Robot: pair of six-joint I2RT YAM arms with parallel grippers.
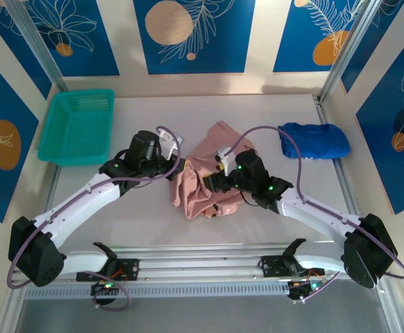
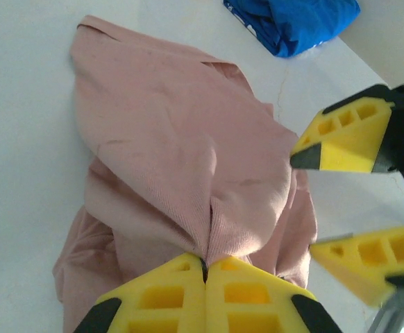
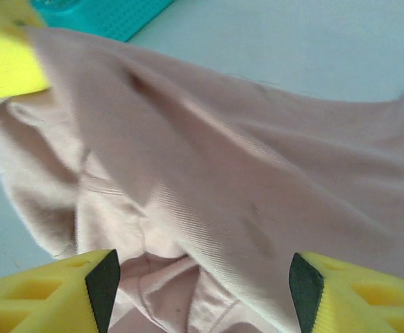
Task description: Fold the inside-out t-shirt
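The inside-out t-shirt (image 1: 203, 182) lies crumpled in a salmon-pink heap at the middle of the table. In the left wrist view the shirt (image 2: 181, 152) rises into a pinched ridge, and my left gripper (image 2: 205, 267) is shut on that ridge. From the top camera the left gripper (image 1: 177, 165) sits at the heap's left edge. My right gripper (image 1: 218, 184) is at the heap's right side. Its yellow fingers (image 3: 84, 295) stand wide apart over the cloth (image 3: 209, 173), so the right gripper (image 3: 202, 288) is open, with a fold lying between the jaws.
A teal basket (image 1: 77, 126) stands at the back left of the table (image 1: 271, 225). A royal-blue garment (image 1: 314, 141) lies bunched at the back right, close to the right wall. The two grippers are close together over the shirt.
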